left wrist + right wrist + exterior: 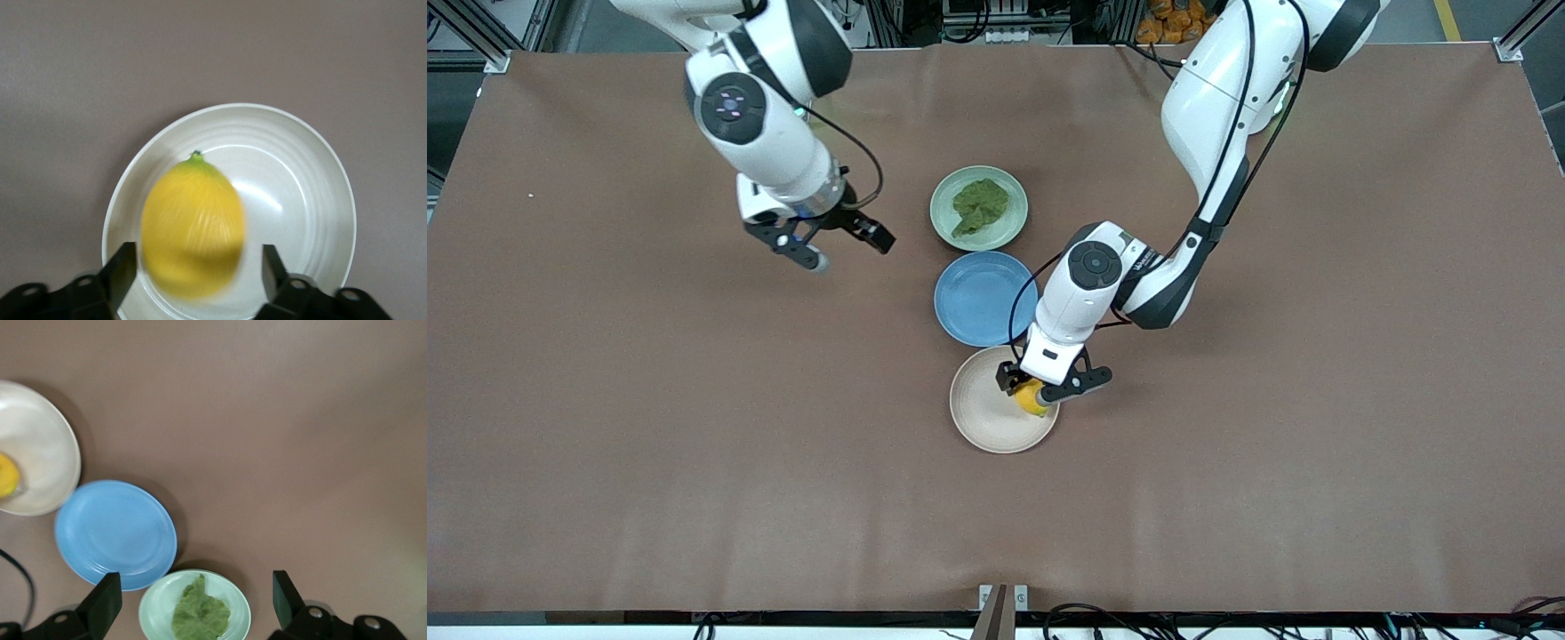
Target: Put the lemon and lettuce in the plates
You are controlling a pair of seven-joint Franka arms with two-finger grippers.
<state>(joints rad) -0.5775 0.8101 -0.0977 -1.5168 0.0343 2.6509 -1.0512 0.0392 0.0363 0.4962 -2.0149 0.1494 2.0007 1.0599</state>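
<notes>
The lemon (1030, 398) sits between the fingers of my left gripper (1045, 391), over the beige-white plate (983, 404). In the left wrist view the lemon (192, 223) is blurred, with a gap to each finger; the gripper (197, 267) is open above the plate (300, 193). The lettuce (980, 204) lies in the mint green plate (947, 200). My right gripper (847, 249) is open and empty, up over bare table beside the mint plate, toward the right arm's end. Its wrist view shows the lettuce (200, 613), the mint plate (157, 610), the beige plate (33, 453) and the lemon (7, 475).
A blue plate (978, 298) lies between the mint and beige plates, nearly touching both; it also shows in the right wrist view (113, 533). Brown cloth covers the table (1316, 400).
</notes>
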